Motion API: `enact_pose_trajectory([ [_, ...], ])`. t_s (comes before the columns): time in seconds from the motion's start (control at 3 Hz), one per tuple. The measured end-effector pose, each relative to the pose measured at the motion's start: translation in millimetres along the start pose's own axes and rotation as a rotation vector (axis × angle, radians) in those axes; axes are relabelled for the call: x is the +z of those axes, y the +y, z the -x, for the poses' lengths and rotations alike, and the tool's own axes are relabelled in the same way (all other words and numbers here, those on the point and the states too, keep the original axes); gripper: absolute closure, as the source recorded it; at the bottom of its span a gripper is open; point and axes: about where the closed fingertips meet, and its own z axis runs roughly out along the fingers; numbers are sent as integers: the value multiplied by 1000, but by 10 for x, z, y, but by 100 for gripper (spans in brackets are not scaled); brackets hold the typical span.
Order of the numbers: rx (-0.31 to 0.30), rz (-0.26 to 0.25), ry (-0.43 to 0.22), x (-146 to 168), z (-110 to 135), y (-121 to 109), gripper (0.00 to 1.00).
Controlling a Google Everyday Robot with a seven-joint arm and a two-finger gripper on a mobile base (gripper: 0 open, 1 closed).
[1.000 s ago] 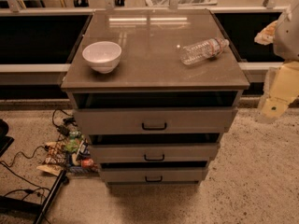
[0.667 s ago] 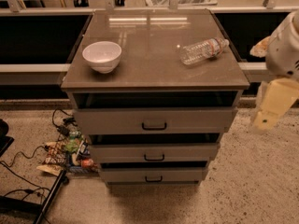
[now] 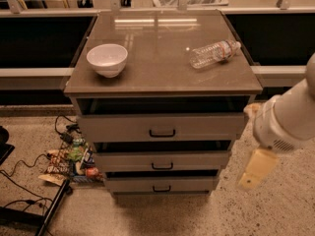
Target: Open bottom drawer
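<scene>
The bottom drawer [image 3: 161, 184] is the lowest and narrowest of three grey-beige fronts on the cabinet, with a small black bar handle [image 3: 161, 189]. A dark gap shows above its front. The middle drawer [image 3: 162, 161] and top drawer [image 3: 161, 127] sit above it, each with a dark gap over its front too. My gripper [image 3: 256, 170], a beige piece on the end of the white arm [image 3: 290, 117], hangs to the right of the cabinet at about the height of the lower two drawers, apart from them.
A white bowl [image 3: 107, 59] and a clear plastic bottle [image 3: 214, 53] lying on its side rest on the cabinet top [image 3: 157, 77]. Snack packets and cables [image 3: 69, 161] lie on the floor left of the cabinet. Dark counters run behind.
The arm and gripper have moved down and a little left, from beside the cabinet top to beside the lower drawers. The drawers, bowl and bottle have not moved.
</scene>
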Motion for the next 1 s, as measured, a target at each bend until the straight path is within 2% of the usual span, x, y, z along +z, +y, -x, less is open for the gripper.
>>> enact_pose_trajectory([
  [0.33,9,9,-36,801,-262,353,0],
  [0.67,2,-18,-66,1228,-344,456,0],
  [1.0,3,-49,-77,1240,-321,395,0],
])
